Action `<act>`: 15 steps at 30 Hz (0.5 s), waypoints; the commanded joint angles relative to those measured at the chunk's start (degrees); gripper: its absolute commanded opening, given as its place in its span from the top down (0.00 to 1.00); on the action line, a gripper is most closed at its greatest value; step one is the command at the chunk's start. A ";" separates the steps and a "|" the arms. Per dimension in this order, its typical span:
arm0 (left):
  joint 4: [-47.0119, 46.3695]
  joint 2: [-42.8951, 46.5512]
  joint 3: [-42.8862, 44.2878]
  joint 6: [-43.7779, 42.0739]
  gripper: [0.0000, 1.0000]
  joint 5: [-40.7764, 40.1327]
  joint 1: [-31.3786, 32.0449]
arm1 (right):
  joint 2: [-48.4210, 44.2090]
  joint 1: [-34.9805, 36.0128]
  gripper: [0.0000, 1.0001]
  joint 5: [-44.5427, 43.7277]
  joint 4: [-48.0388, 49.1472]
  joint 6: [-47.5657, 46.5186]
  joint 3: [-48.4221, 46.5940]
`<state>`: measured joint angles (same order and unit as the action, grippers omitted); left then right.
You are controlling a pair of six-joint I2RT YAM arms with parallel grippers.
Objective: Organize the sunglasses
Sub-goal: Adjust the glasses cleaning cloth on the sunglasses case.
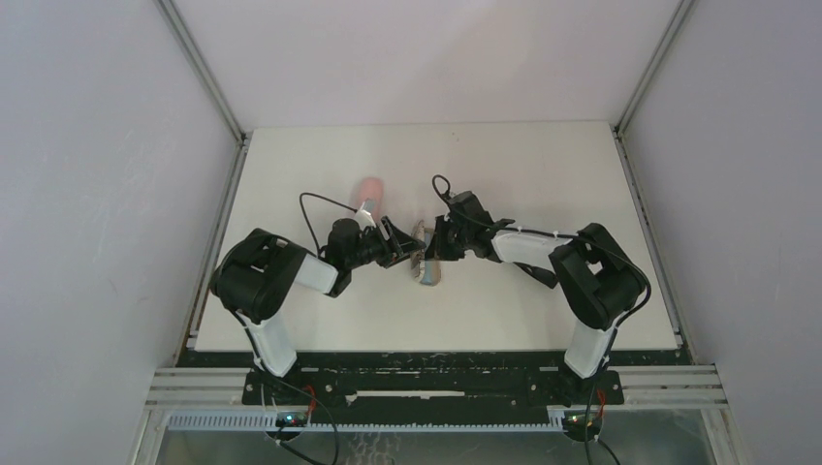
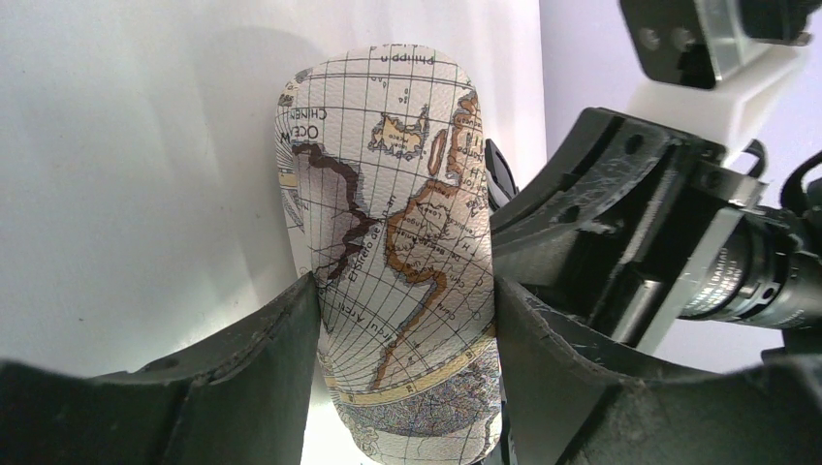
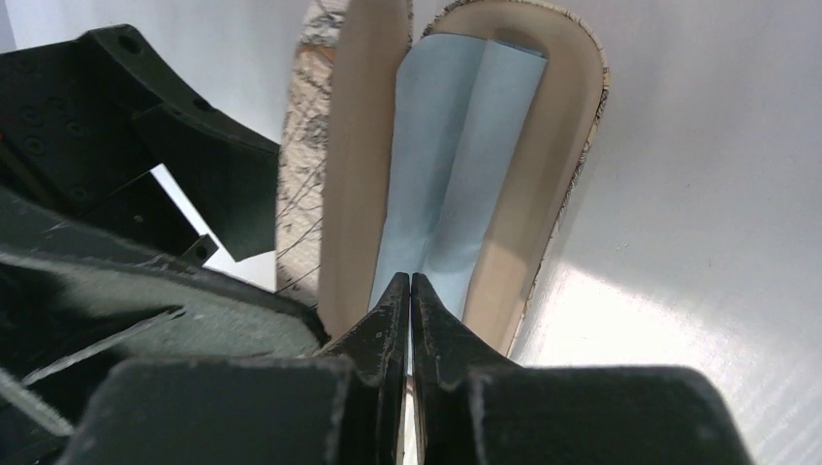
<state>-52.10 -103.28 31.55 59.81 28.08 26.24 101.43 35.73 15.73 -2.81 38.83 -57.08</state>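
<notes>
No sunglasses show in any view. A map-patterned case stands on edge, and my left gripper is shut on it, a finger pressed against each side. In the right wrist view the same case gapes open, tan inside, with a folded light-blue cloth lying in it. My right gripper reaches into the opening, its tips shut together on the cloth's near fold. From above, the left gripper and the right gripper meet at the case mid-table.
A pink case lies on the white table just behind the left gripper. Grey walls and metal rails enclose the table on three sides. A black cable loops from each wrist.
</notes>
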 commanded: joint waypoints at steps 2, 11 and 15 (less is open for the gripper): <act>-2.14 2.30 0.03 -0.96 0.54 0.66 0.08 | 2.18 0.21 1.00 2.42 3.55 2.41 -2.51; -2.22 2.12 0.13 -0.84 0.55 0.84 0.13 | 3.77 0.49 1.00 3.99 5.42 2.97 -2.73; -2.17 2.04 0.10 -0.79 0.55 0.95 0.13 | 3.54 0.62 1.00 4.32 6.15 3.01 -2.77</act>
<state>-52.07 -103.28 31.55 59.81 28.21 26.24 105.34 35.86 18.87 -0.25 41.10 -57.71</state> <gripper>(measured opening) 0.658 0.000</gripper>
